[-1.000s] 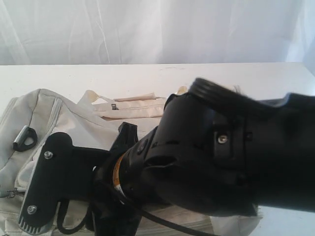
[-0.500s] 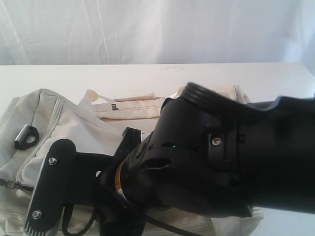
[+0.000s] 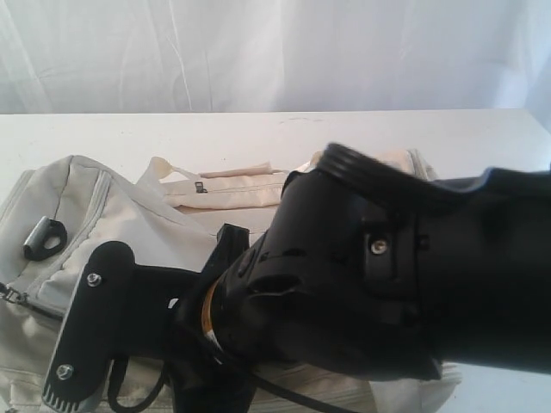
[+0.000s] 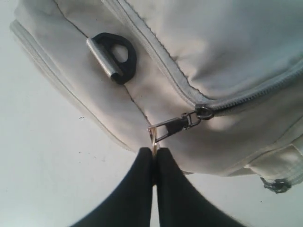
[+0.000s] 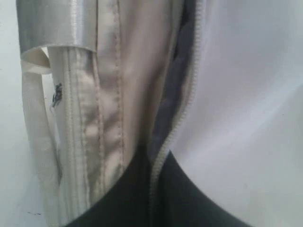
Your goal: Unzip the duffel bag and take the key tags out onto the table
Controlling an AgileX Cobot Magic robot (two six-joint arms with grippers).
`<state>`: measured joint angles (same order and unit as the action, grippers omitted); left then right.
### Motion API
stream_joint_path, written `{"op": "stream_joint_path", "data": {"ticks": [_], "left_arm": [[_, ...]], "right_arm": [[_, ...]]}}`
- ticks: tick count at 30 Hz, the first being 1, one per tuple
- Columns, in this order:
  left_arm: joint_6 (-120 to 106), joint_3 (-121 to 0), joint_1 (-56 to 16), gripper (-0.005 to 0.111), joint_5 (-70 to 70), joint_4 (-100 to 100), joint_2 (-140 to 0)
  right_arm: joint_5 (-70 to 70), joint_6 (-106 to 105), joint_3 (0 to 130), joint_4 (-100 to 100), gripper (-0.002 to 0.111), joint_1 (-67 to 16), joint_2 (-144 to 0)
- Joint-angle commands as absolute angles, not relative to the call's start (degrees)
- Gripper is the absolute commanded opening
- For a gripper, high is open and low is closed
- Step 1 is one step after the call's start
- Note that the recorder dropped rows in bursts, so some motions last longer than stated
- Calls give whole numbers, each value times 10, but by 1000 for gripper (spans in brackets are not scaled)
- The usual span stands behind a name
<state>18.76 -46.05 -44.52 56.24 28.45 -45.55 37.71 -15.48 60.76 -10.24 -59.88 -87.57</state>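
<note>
Left gripper point(image 4: 154, 152) pinching tip of zipper pull point(image 4: 171, 126) | right gripper point(image 5: 154, 158) pressed together on duffel bag point(image 3: 112, 206) at its part-open zip edge, bag on table point(image 3: 258, 138) | key tags unseen | risk: thin pull slips free, or bag drags if right hold fails

left gripper point(image 4: 155, 163) is clamped tight, both dark fingers point(image 4: 137, 189) pressed flat together, the tips pinching the zipper pull point(image 4: 168, 126) right at its end. right gripper point(image 5: 154, 163) is closed too, fingers point(image 5: 189, 203) side by side, with the zipper edge of the bag point(image 5: 109, 94) caught in the seam between them. from outside, the right arm point(image 3: 387, 284) comes in low from the right and across the middle, wrist point(image 3: 232, 301) angled down and to the left.
</note>
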Motion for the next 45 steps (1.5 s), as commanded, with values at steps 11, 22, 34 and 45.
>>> {"op": "stream_joint_path", "data": {"ticks": [11,22,34,45], "left_arm": [[239,-457,-447,0,528,387,-513],[301,-457,-446,0,499,468,-558],[313,-457,-339,0,384,466,-599],[311,-482,-275,0,303,439,-667]], "right_arm": [[406,-147,605,-91,0,-599,-876],[410,-147,605,-87,0,-599,-876],[416,-147,605,-86,0,-599,-876],[423,-147,605,-85,0,-599,-876]]}}
